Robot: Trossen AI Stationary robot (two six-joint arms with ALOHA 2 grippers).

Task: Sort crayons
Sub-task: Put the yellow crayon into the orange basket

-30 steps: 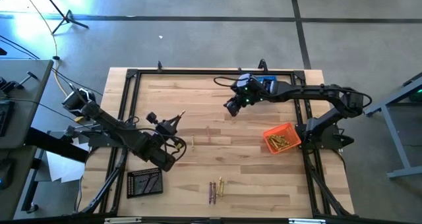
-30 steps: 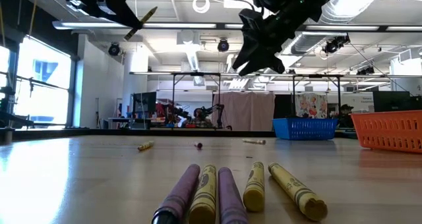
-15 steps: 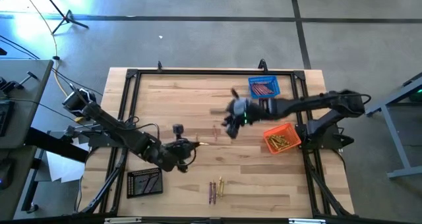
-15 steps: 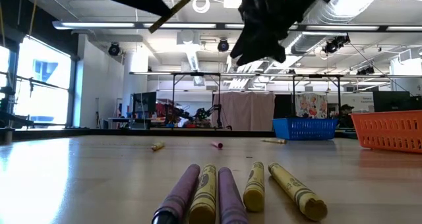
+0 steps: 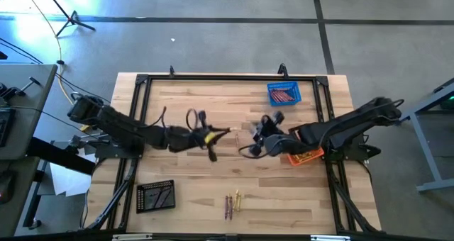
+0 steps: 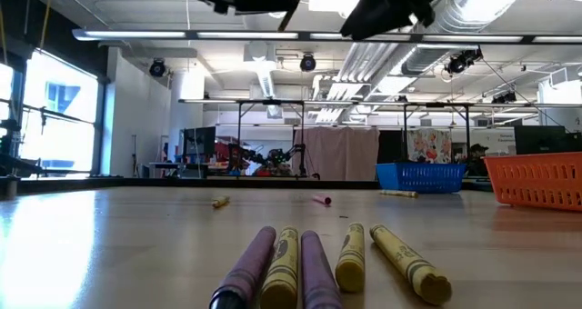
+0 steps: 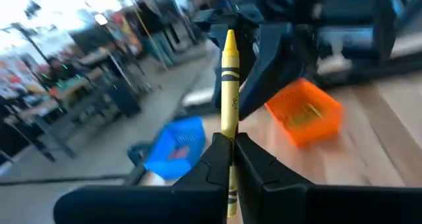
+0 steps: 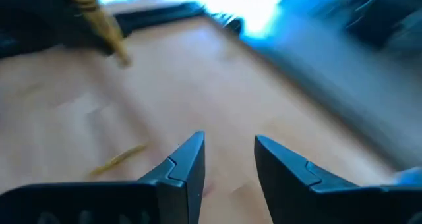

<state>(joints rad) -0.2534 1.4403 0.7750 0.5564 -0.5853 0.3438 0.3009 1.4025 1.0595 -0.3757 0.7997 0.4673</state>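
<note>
Left gripper [image 5: 213, 135] pinches a yellow crayon [image 7: 228, 79] at frame centre — the right gripper [image 5: 261, 132], jaws spread, hovers just beside it. Five crayons [image 5: 232, 203] lie near the table's [image 5: 184, 99] bottom edge.

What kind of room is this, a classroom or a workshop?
Likely a robotics lab or workshop: exposed ceiling ducts, workbenches farther back, and a wooden table with two robot arms, the left tool holding a yellow crayon.

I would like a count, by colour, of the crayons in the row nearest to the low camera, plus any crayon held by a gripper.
Purple crayons in the row: 2
Yellow crayons in the row: 3
Yellow crayon held by the left gripper: 1
Total: 6
</note>
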